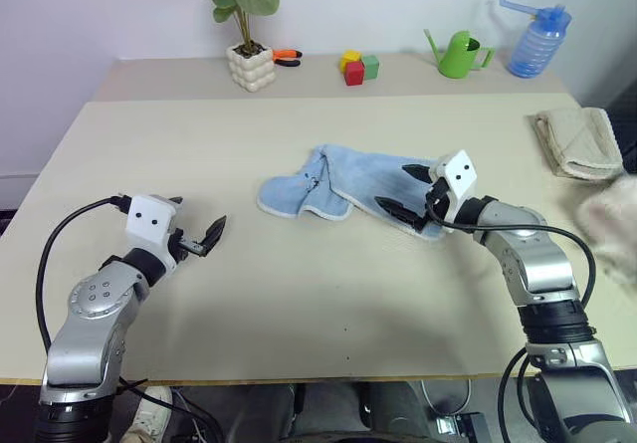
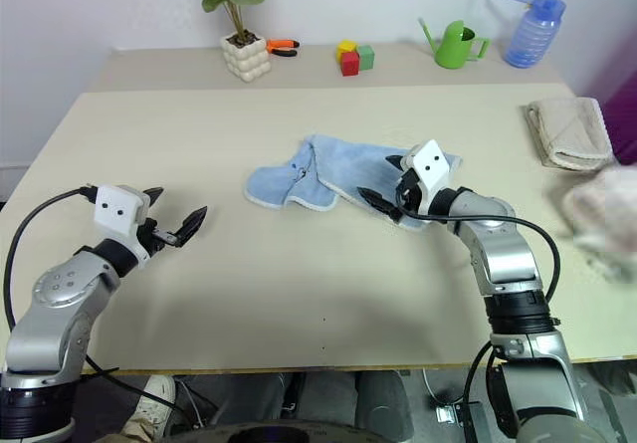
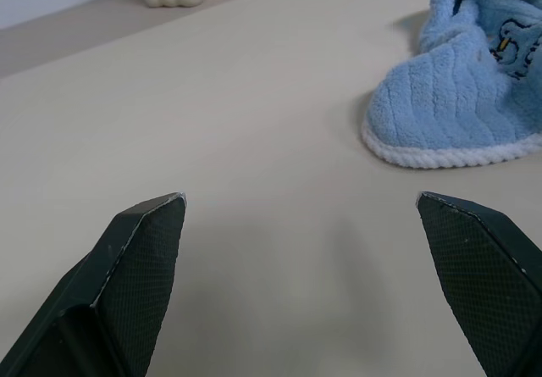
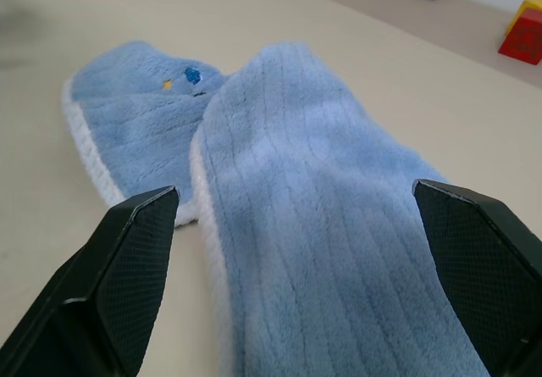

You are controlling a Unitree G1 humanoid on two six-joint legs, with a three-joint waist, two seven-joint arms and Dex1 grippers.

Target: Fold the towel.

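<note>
The light blue towel (image 1: 333,189) with its pale whitish hem lies crumpled and partly doubled over in the middle of the beige table (image 1: 299,304). My right gripper (image 1: 408,192) hovers open over the towel's right end, and the towel (image 4: 288,224) spreads between and beyond its two fingers. My left gripper (image 1: 199,234) stands open above bare table, well off to the left of the towel, whose rounded left end (image 3: 449,110) lies ahead of the left fingers (image 3: 140,263). Neither gripper holds anything.
A beige ribbed towel (image 1: 577,139) lies folded at the table's right edge, with a fluffy cream-white towel (image 1: 612,224) blurred in front of it. Along the far edge stand a potted plant (image 1: 249,50), orange-handled pliers (image 1: 287,57), coloured blocks (image 1: 358,67), a green watering can (image 1: 461,55) and a blue spray bottle (image 1: 537,40).
</note>
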